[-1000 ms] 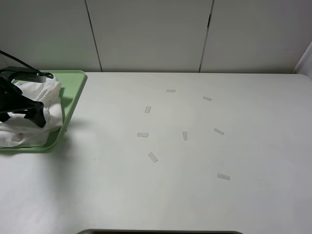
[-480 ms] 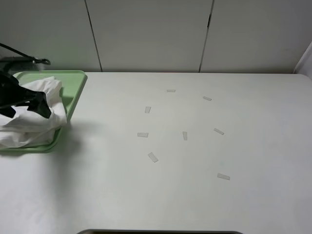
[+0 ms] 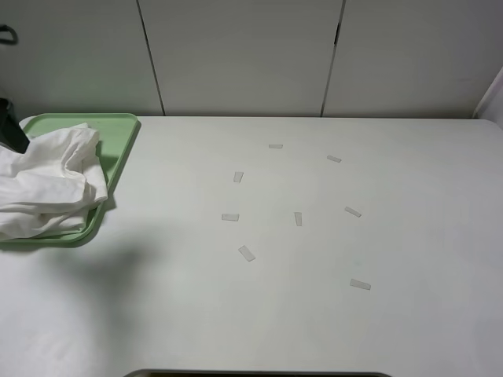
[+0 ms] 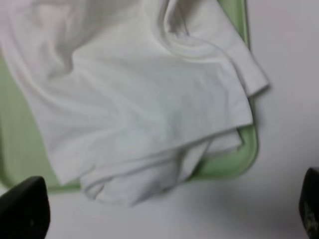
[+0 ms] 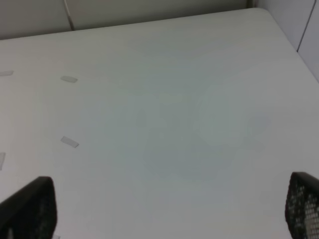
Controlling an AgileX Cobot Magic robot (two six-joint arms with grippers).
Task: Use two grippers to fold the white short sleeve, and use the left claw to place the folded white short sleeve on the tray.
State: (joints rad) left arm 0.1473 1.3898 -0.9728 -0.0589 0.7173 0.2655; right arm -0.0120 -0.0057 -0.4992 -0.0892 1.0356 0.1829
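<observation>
A: Far left of the counter [image 3: 259, 314] first. What lies there?

B: The green tray [image 3: 118, 137], near the back corner. The white T-shirt [image 3: 47, 184] sits on it in a loose, crumpled bundle; one fold hangs over the tray's right rim and touches the counter. The wrist view shows the same: T-shirt [image 4: 144, 99] over most of the tray [image 4: 234, 164], a hem spilling past the rim.

A: Left gripper?

B: From the high camera only a dark sliver of the arm [image 3: 11, 126] shows at the picture's left edge, behind the tray. In its wrist view the left gripper [image 4: 164, 211] hangs above the tray's edge, clear of the cloth; the jaws stand spread wide, nothing between them.

A: Middle of the counter?

B: Small pale tape strips [image 3: 247, 253], scattered, well apart from the tray.

A: Right side?

B: The right gripper [image 5: 169, 206] shows only in its own wrist view, over bare counter. Jaws spread wide, holding nothing. Strips [image 5: 70, 142] lie beyond it.
</observation>
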